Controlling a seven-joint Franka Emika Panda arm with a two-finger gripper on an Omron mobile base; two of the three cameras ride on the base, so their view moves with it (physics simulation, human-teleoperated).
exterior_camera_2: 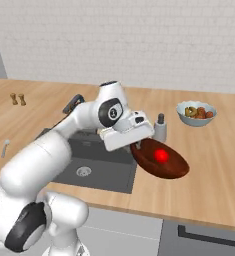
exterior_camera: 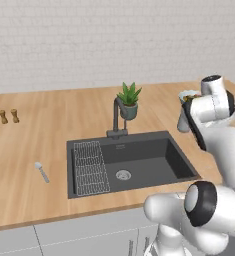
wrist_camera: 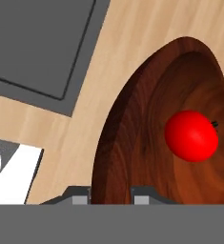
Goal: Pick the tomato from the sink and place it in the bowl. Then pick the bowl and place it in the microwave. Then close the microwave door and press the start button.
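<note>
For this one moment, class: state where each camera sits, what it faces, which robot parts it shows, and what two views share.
Left base view: behind the arm's left, facing the sink; arm rises at lower right.
Right base view: behind its right, facing the bowl holding the tomato; arm at lower left.
Hand view: on the hand, along the gripper, whose fingertips straddle the bowl's rim.
Shared: both base views show the sink and counter.

Base views flank the sink (exterior_camera: pixel 131 162) — hand view close on bowl (wrist_camera: pixel 147 138).

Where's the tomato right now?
The tomato lies inside the reddish-brown bowl, right of the sink in the right base view, with the gripper at the bowl's left rim.
</note>
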